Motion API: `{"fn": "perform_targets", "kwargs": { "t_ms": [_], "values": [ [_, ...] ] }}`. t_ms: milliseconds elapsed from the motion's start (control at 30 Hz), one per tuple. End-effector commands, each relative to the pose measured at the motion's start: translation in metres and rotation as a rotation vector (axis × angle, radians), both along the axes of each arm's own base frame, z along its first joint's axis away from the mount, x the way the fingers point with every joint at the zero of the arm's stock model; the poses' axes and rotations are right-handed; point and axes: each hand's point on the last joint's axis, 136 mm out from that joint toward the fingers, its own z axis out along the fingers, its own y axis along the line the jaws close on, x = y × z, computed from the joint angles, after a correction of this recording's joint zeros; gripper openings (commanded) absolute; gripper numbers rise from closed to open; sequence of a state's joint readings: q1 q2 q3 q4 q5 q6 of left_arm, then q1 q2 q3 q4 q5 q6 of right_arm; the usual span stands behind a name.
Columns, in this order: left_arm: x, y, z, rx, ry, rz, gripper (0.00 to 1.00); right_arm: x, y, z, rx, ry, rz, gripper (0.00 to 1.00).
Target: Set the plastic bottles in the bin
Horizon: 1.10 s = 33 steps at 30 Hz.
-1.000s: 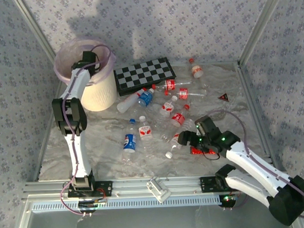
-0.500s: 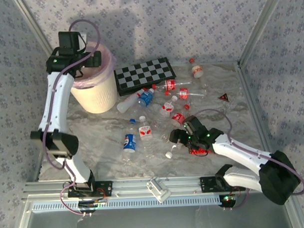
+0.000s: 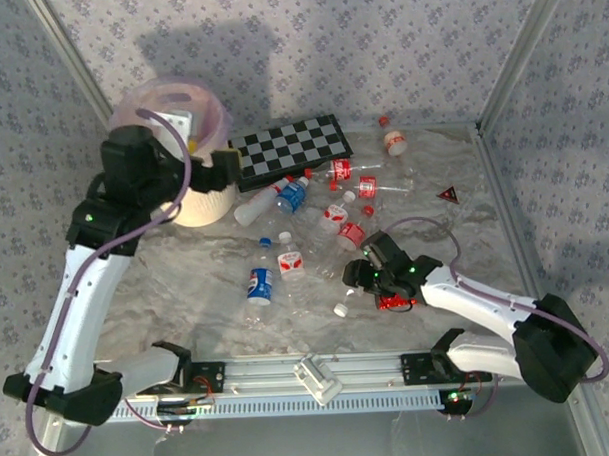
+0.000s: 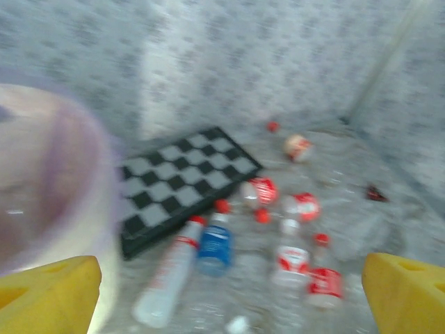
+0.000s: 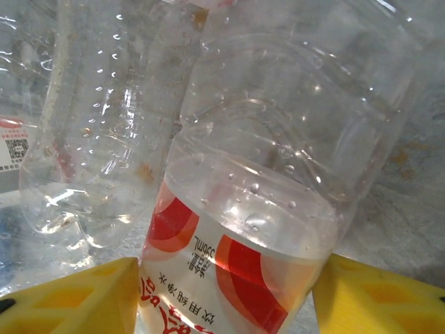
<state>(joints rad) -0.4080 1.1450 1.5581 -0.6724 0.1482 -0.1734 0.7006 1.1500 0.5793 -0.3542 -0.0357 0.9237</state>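
Several clear plastic bottles lie across the table, among them a blue-labelled one [image 3: 258, 285] and a red-labelled one [image 3: 355, 236]. The cream bin [image 3: 198, 200] with its pink liner stands at the back left. My left gripper [image 3: 222, 169] hangs open and empty beside the bin's right side, looking over the bottles [image 4: 215, 247] and the bin [image 4: 49, 209]. My right gripper [image 3: 364, 274] is low on the table. Its yellow fingers [image 5: 69, 299] press both sides of a clear bottle with a red label [image 5: 243, 264].
A black-and-white checkerboard [image 3: 290, 146] lies behind the bottles, right of the bin. A red glittery tube [image 3: 392, 303] lies just under my right wrist. A small red triangle [image 3: 446, 194] sits at the right. Patterned walls and metal posts enclose the table.
My left arm has come out of the bin and risen to its right side, its gripper empty. My right gripper has slid left and closed around the red-labelled bottle.
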Motion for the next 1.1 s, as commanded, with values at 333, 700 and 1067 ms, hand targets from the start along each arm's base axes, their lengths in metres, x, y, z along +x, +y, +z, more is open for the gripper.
{"fn": "perform_targets", "kwargs": {
  "t_ms": [333, 700, 1067],
  "values": [
    [-0.015, -0.091, -0.057, -0.293, 0.183, -0.215, 0.95, 0.007, -0.035, 0.093, -0.047, -0.111, 0.114, 0.51],
    [-0.009, -0.084, -0.087, -0.252, 0.221, -0.122, 0.95, -0.010, -0.025, 0.038, -0.197, 0.106, 0.098, 0.94],
    [-0.016, -0.074, -0.094, -0.245, 0.199, -0.101, 0.95, 0.012, -0.012, -0.010, -0.293, 0.189, 0.100, 0.97]
  ]
}}
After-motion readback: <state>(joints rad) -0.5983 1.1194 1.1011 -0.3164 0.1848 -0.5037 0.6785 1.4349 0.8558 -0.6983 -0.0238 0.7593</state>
